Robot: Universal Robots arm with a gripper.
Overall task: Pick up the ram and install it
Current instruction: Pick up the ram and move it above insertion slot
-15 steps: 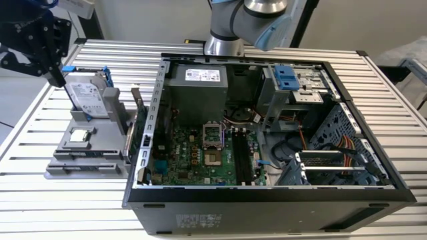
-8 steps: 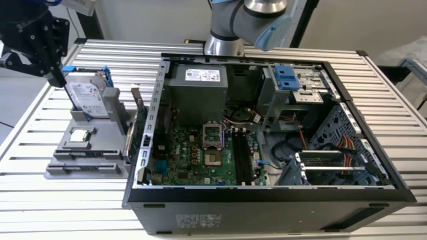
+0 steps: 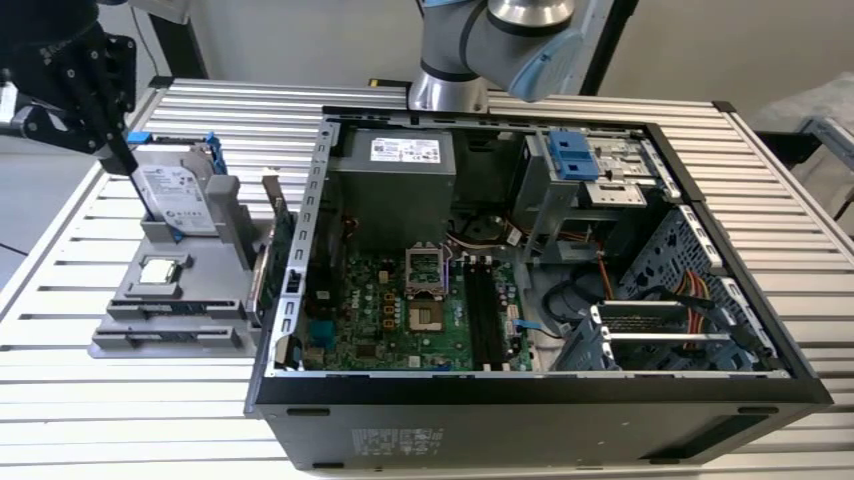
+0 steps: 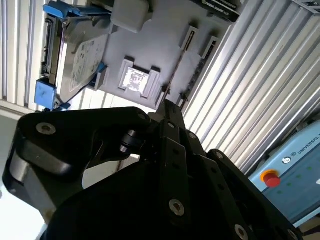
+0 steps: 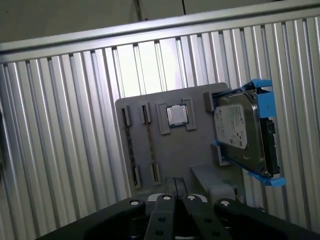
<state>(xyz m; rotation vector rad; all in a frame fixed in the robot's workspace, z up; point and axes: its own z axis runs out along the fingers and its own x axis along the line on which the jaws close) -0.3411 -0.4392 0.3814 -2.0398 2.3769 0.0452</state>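
Broadly, a ribbed metal table [image 3: 134, 420] carries everything. Most of it is taken up by an open computer case [image 3: 534, 388], which lies on its side with the panel off, so the motherboard [image 3: 400, 320] and its long black slots [image 3: 481, 320] face upward and can be reached from above. The robot arm [image 3: 467, 40] rises behind the case.

On the exterior view's left of the case sits a grey parts holder [image 3: 174, 342], whose moulded pockets keep each part in a fixed spot, presumably for easy picking. A hard drive [image 3: 174, 195] in a blue frame leans upright at its far end. The black tool [image 3: 123, 155] hangs above the holder beside the drive, pointing down at it; in both wrist views its fingers [image 5: 169, 186] look pressed together with nothing between them. A small square processor chip [image 5: 176, 115] lies flat in its own pocket.

The ram [image 5: 149, 142] appears as a thin strip on edge in a narrow slot of the holder, just beside the chip, its upper edge free to be gripped. It is untouched, well apart from the motherboard slots.

The table's surface is pale aluminium in parallel grooves, bare around the holder. A plain grey wall lies beyond it, and the second wrist view shows a red button [image 4: 270, 178] on a blue cabinet nearby.
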